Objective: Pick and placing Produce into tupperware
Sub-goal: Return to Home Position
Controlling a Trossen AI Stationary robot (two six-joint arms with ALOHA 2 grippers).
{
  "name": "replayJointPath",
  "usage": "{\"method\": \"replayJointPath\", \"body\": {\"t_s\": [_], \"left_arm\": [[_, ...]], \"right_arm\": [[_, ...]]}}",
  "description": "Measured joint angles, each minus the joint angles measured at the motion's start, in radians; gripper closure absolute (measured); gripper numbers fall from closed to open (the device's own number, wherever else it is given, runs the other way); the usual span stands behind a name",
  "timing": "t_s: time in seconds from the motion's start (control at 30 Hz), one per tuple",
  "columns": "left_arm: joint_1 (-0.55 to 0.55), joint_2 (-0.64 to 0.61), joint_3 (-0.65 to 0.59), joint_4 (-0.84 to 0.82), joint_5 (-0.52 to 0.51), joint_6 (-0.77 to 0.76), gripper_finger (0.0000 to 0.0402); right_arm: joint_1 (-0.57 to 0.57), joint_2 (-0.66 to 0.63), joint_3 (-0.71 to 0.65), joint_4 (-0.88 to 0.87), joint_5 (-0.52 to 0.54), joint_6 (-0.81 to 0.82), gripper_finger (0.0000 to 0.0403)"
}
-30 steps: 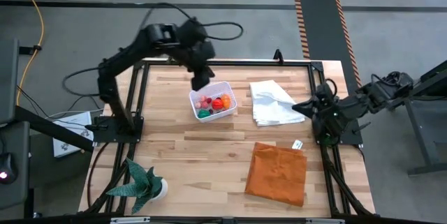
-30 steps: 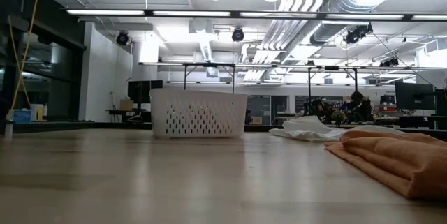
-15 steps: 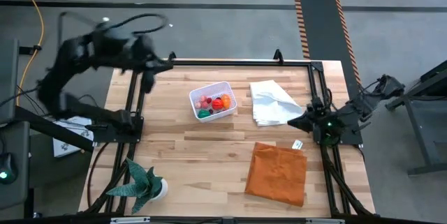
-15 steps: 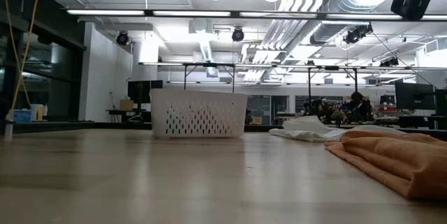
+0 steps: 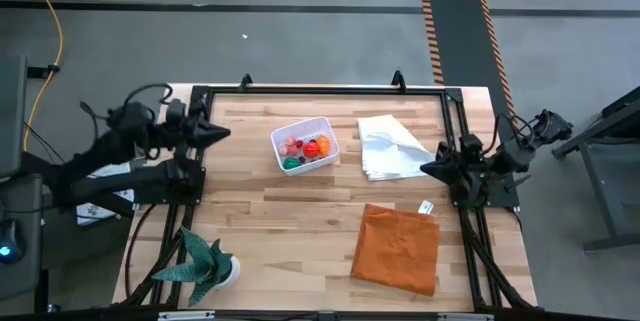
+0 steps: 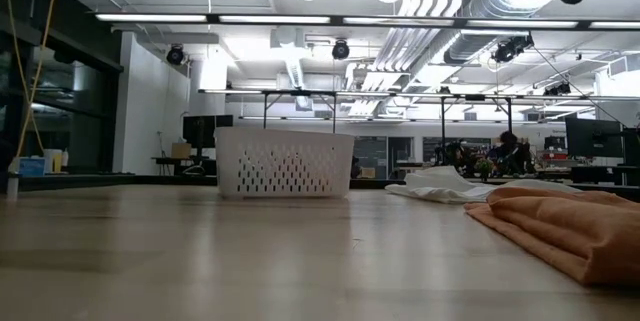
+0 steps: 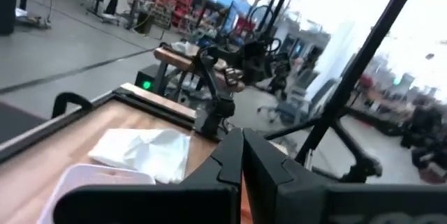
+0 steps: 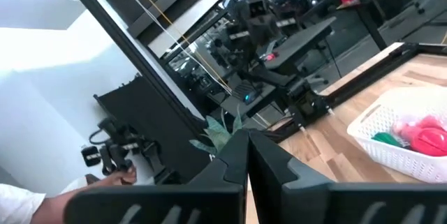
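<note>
The left gripper sits at the left edge of the table, fingers together and empty. The produce lies in the tupperware mid-table, and none shows loose, so the job looks finished. The right gripper sits at the right edge, likewise pinched empty. The pieces are too crowded to count.

A white cloth is lying crumpled on the right half of the wooden tabletop. An orange cloth is lying folded near the same side, apart from it, and a small white tag is resting between the two, just beside the orange cloth's corner. A green spiky potted plant is standing at the tabletop's left corner, well apart from both cloths, while a yellow cable is trailing across the grey floor beyond the left edge.
</note>
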Motion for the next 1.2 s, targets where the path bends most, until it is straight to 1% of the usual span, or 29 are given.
{"method": "replayJointPath", "body": {"t_s": [0.07,0.17,0.23,0.33,0.43,0.67,0.8,0.93,1.03,1.2], "left_arm": [[0.000,-0.045,-0.085,0.066,0.009,-0.048,0.0401],[0.000,-0.073,-0.194,0.150,0.031,-0.120,0.0401],[-0.009,-0.076,-0.242,0.220,0.055,-0.155,0.0401],[-0.060,-0.071,-0.288,0.286,0.060,-0.165,0.0402],[-0.137,-0.072,-0.310,0.319,-0.005,-0.146,0.0402],[-0.349,-0.072,-0.338,0.327,-0.251,-0.022,0.0402],[-0.440,-0.072,-0.369,0.364,-0.372,0.046,0.0402],[-0.491,-0.073,-0.424,0.465,-0.415,0.103,0.0402],[-0.497,-0.082,-0.472,0.544,-0.426,0.122,0.0402],[-0.497,-0.109,-0.544,0.620,-0.426,0.124,0.0402]], "right_arm": [[0.000,0.000,0.000,-0.001,-0.003,-0.005,0.0403],[0.000,0.001,0.000,-0.004,-0.019,0.004,0.0403],[0.000,0.001,0.000,-0.004,-0.030,0.004,0.0403],[0.000,0.001,0.000,-0.009,-0.036,0.004,0.0403],[0.000,0.001,-0.001,-0.030,-0.036,0.026,0.0403],[0.000,0.001,-0.001,-0.040,-0.037,0.080,0.0403],[0.000,0.001,-0.001,-0.036,-0.038,0.099,0.0403],[0.000,0.001,-0.001,-0.036,-0.055,0.122,0.0403],[0.000,0.000,-0.001,-0.037,-0.062,0.132,0.0403],[0.000,-0.006,-0.001,-0.048,-0.063,0.133,0.0403]]}}
